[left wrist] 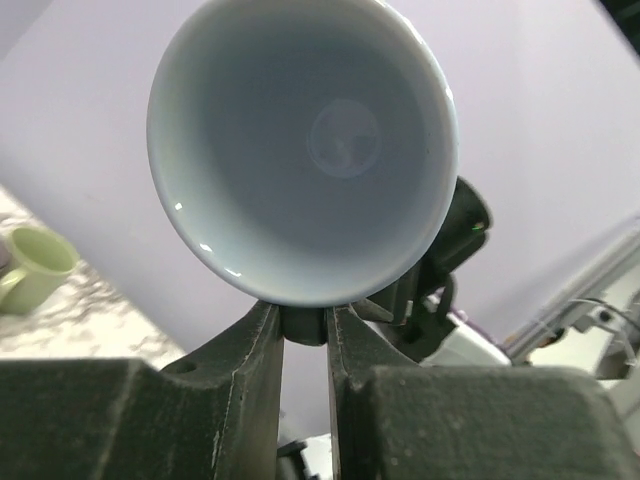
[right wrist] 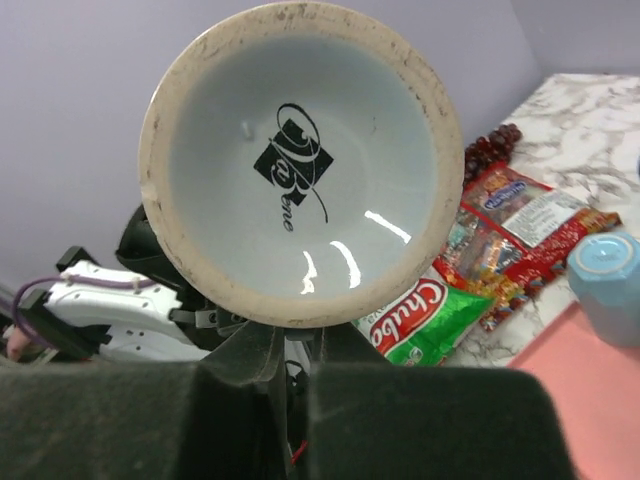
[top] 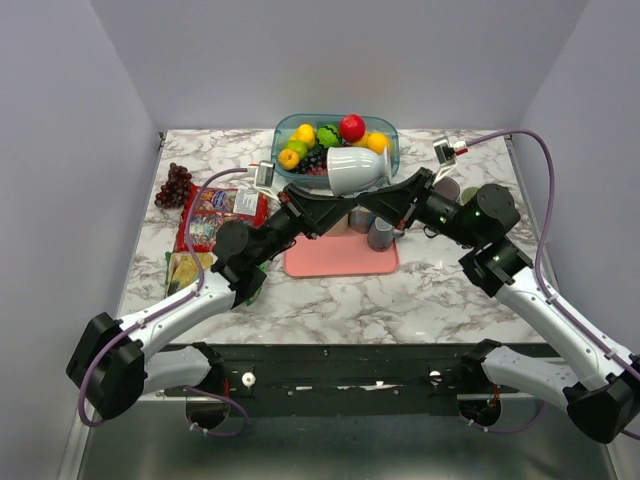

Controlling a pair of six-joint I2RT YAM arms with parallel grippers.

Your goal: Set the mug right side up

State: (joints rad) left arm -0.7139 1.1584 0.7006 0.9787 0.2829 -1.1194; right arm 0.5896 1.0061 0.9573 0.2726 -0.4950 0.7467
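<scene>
Mug (top: pixel 352 168) was pale bluish white, black logo (right wrist: pixel 290 165) on its tan-rimmed base, tabletop (top: pixel 440 295) white marble veined grey, mat (top: pixel 335 260) pink, grapes (top: pixel 174 186) dark purple, snack packet (top: pixel 212 215) red, cup (left wrist: pixel 30 268) pale green, left pincer (left wrist: pixel 305 325) and right pincer (right wrist: pixel 290 345) black.

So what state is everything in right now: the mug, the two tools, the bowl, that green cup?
mug: in the air, on its side, mouth toward the left arm.
left tool: shut just under the mug's mouth.
right tool: under the mug's base, grip unclear.
fruit bowl: filled with fruit.
green cup: upright on the table.
</scene>
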